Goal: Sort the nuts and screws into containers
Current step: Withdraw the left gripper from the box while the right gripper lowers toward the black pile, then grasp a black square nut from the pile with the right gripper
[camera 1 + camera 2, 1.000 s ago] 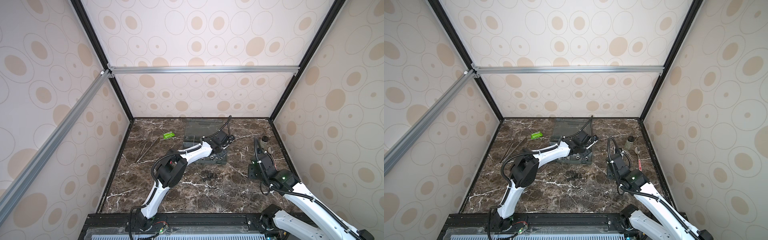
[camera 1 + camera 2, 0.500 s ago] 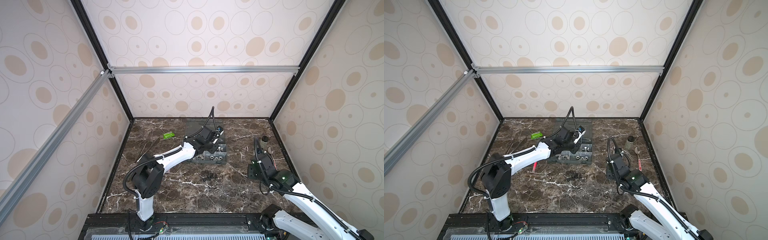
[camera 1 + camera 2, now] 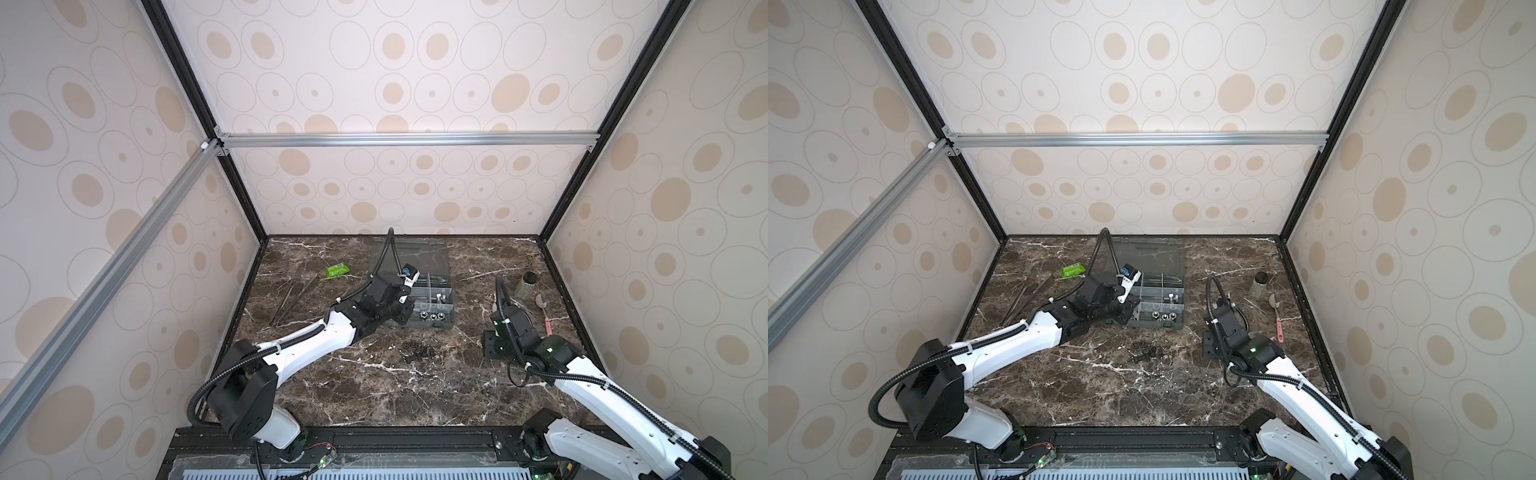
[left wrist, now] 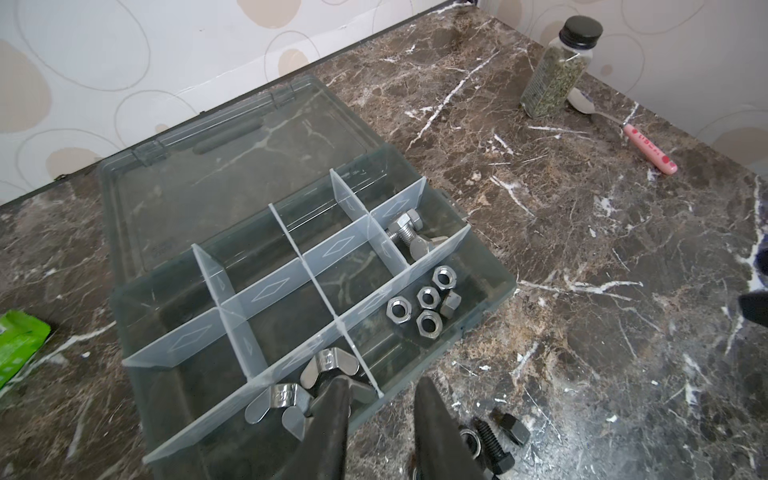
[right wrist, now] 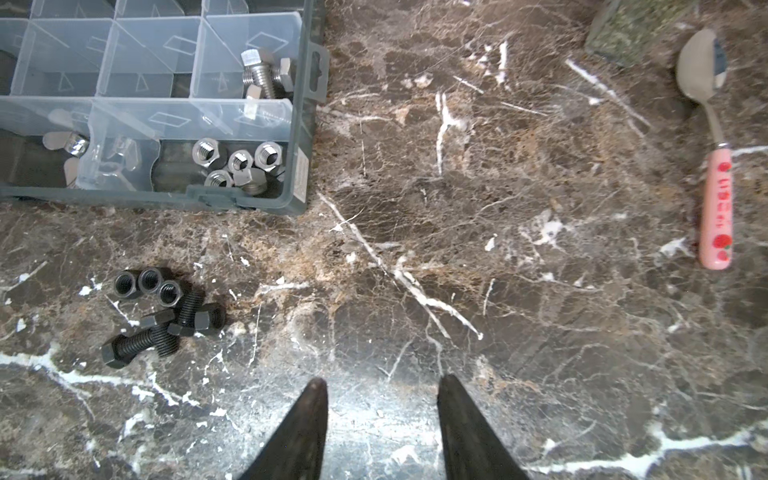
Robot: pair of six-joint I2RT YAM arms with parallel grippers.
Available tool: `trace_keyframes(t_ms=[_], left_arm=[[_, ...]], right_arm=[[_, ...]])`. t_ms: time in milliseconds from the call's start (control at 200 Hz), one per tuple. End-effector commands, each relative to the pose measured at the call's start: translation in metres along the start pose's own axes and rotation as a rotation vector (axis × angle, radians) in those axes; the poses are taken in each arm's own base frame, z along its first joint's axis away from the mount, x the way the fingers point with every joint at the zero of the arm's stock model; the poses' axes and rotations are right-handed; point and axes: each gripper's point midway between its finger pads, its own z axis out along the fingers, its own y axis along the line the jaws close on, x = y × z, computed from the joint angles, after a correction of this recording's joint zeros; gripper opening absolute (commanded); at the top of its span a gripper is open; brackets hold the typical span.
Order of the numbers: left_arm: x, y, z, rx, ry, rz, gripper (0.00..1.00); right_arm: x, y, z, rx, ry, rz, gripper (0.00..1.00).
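Now, with the left gripper [image 4: 380, 419] barely parted and empty above the front wall of the containers [image 4: 465, 316] and the right gripper [image 5: 382, 415] parted, idle, I'd pick 1 of the black screws [image 5: 141, 343] piled just before them, straddling its shaft squarely.

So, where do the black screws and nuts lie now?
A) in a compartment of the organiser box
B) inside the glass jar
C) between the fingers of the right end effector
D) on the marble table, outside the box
D: the black screws and nuts lie in a small heap on the bare table, in front of the organiser box and not inside it.
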Motion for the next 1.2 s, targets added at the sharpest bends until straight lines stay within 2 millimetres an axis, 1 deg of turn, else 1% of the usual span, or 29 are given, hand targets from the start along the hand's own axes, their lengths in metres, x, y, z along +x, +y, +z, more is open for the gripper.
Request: trace_keyframes(t_ms=[0, 140, 310, 440, 615, 900, 1015, 1195], left_arm=[[-0.003, 0.013, -0.014, -0.046, -0.055, -0.062, 0.28], [0.001, 0.021, -0.028, -0.065, -0.110, -0.121, 0.30], [0.011, 0.030, -0.037, -0.094, -0.127, -0.160, 0.30], [0.019, 0.035, -0.038, -0.108, -0.120, -0.172, 0.31], [0.023, 0.039, -0.036, -0.119, -0.116, -0.184, 0.32], [0.024, 0.041, -0.033, -0.111, -0.116, -0.189, 0.33], [0.028, 0.042, -0.031, -0.111, -0.109, -0.184, 0.33], [0.022, 0.044, -0.036, -0.112, -0.142, -0.194, 0.33]], right_arm=[[0.005, 0.011, 0.009, -0.053, 0.032, 0.037, 0.47], [0.013, 0.022, 0.019, -0.087, 0.061, 0.052, 0.46], [0.019, 0.035, 0.027, -0.107, 0.075, 0.049, 0.46], [0.026, 0.046, 0.036, -0.116, 0.096, 0.035, 0.46], [0.031, 0.063, 0.047, -0.124, 0.126, 0.012, 0.46], [0.035, 0.094, 0.061, -0.142, 0.168, -0.044, 0.47], [0.037, 0.101, 0.066, -0.133, 0.177, -0.058, 0.46], [0.038, 0.112, 0.073, -0.150, 0.184, -0.057, 0.46]])
